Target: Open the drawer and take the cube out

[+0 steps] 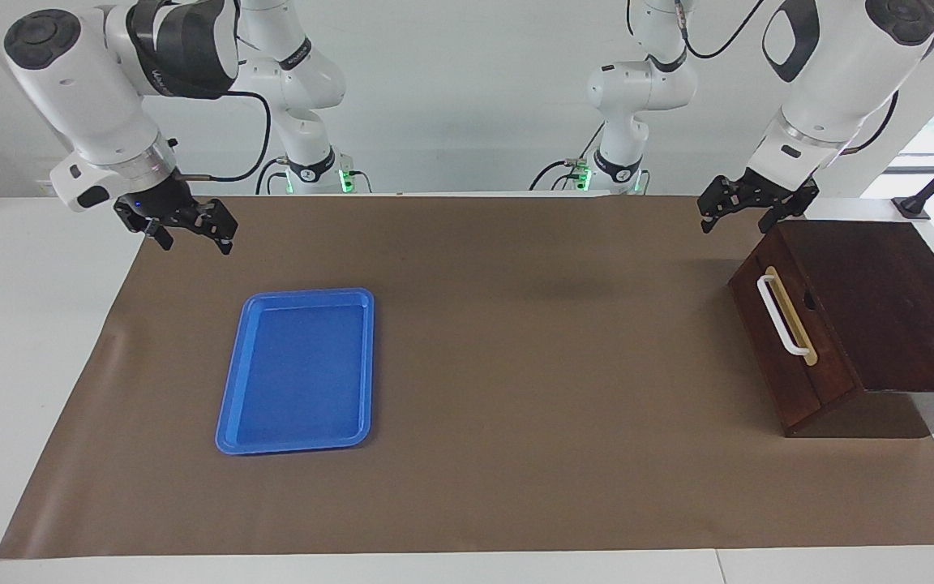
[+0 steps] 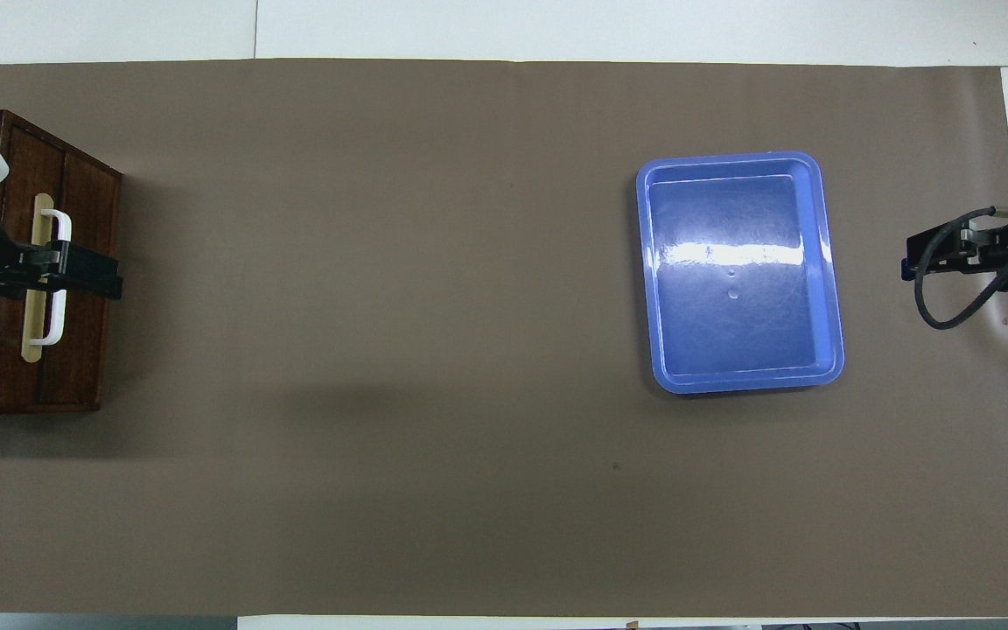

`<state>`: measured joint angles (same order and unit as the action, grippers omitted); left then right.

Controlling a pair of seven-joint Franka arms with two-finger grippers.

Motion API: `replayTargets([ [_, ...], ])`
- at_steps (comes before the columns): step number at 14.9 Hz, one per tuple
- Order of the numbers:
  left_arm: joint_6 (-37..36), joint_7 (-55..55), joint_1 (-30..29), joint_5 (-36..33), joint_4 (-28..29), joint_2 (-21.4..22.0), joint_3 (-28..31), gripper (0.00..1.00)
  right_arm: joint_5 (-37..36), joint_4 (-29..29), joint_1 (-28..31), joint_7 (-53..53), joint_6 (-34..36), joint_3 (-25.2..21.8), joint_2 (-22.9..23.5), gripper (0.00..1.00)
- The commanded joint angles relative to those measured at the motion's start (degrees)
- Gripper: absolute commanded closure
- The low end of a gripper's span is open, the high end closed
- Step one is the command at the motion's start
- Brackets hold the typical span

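Left jaws seemingly parted, empty, above shut drawer, right jaws likewise, no legible writing.

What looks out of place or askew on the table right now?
Nothing stands out. The drawer sits shut in its box, the blue tray lies flat and empty, and both end effectors, left and right, hang clear.

Left pincer covers the shut drawer's handle.
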<state>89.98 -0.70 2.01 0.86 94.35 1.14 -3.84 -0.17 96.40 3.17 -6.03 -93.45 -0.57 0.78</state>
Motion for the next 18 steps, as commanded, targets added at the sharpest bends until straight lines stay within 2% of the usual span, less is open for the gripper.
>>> replayTargets([
  [1, -0.7, 0.6, 1.4, -0.2, -0.8, -0.3, 1.2, 0.0, 0.1, 1.9, 1.7, -3.5, -1.6, 0.7, -0.7, 0.0],
  [4, -0.5, 0.7, 1.2, -0.2, -0.9, -0.3, 1.2, 0.0, 1.0, -0.4, 1.3, -14.6, -1.5, 1.3, 2.3, 0.0],
  [7, 2.4, 0.8, 0.9, -0.8, 0.4, 0.0, 1.1, 0.0, 4.9, -2.5, -1.6, -30.7, -1.5, 1.4, 4.8, 0.01],
  [9, 6.3, 1.1, 1.9, -7.7, 2.1, -0.4, 0.5, 0.0, 10.6, -2.5, -2.1, -40.8, -2.3, 1.4, 5.7, 0.01],
  [12, 14.1, 2.5, 3.0, -11.0, 7.3, -0.4, 0.7, 0.0, 18.2, -2.5, -4.3, -56.8, -3.4, 1.3, 7.3, 0.01],
  [14, 18.2, 4.3, 2.9, -15.9, 9.8, -0.8, 0.6, 0.0, 20.2, -2.0, -7.5, -66.4, -3.9, 1.4, 7.4, 0.01],
  [18, 23.7, 6.2, 2.8, -22.4, 11.1, -6.0, 0.7, 0.0, 26.3, -1.4, -9.0, -75.7, -4.1, 1.4, 7.5, 0.01],
])
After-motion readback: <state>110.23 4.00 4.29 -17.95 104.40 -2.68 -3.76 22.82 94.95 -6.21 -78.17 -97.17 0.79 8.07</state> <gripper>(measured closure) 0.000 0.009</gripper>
